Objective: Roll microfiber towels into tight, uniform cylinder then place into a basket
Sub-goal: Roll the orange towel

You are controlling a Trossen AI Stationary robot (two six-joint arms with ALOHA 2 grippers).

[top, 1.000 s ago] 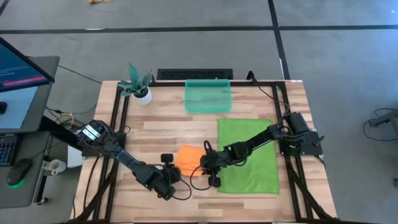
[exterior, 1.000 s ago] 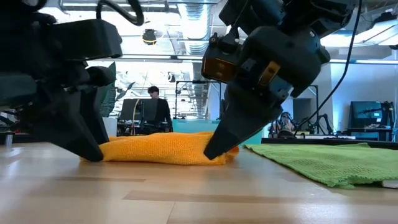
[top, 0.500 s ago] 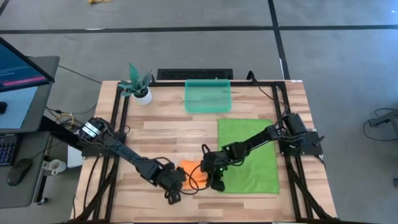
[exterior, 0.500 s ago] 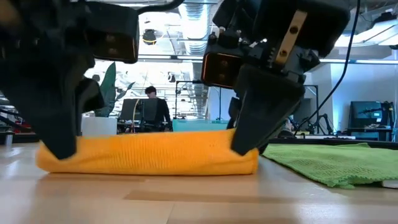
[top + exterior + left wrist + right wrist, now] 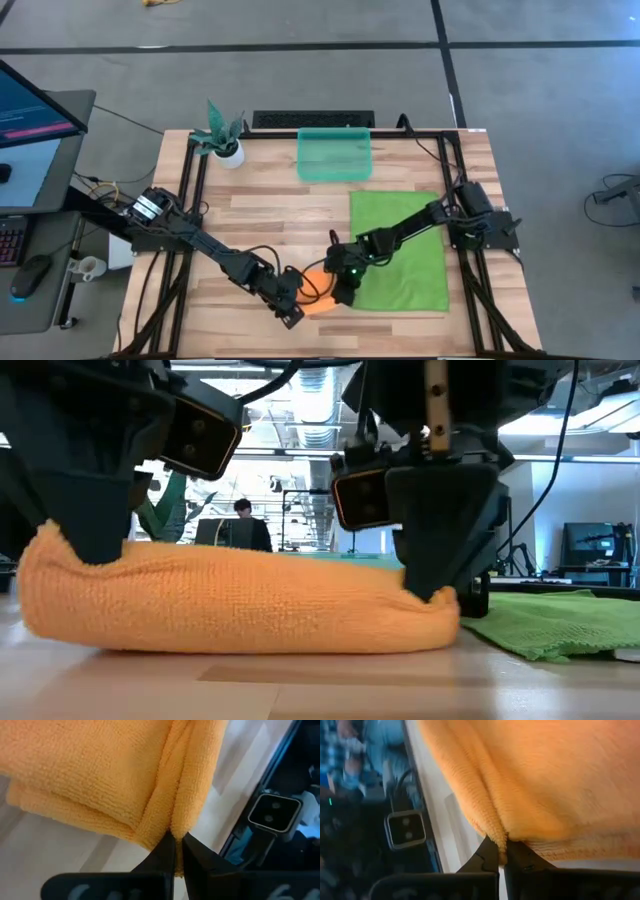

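The orange towel (image 5: 240, 600) lies as a thick folded bundle on the wooden table near its front edge, and also shows in the high view (image 5: 318, 300). My left gripper (image 5: 292, 308) is shut on its left end and my right gripper (image 5: 338, 290) on its right end. The green towel (image 5: 400, 250) lies spread flat on the table's right side. The teal basket (image 5: 334, 153) stands empty at the far edge. My left gripper pinches a fold of several layers (image 5: 172, 822) at the orange towel's left end between its two fingers. The fingers (image 5: 90, 540) come from above, pointing down. The towel rests on the table, dented in under them. My right gripper pinches a raised fold (image 5: 495, 827) at the towel's right end between its two fingers. The fingers (image 5: 432, 585) come from above, pointing down. That end is pressed low on the table beside the green towel's edge.
A white-potted plant (image 5: 222, 140) stands at the far left corner. Black frame rails (image 5: 190, 200) run along both table sides. Bare wood lies between the basket and the towels. A person shows in the room beyond the table (image 5: 248, 530).
Both grippers have gone toward the table's near edge, holding the orange towel. The towel has slid nearer.
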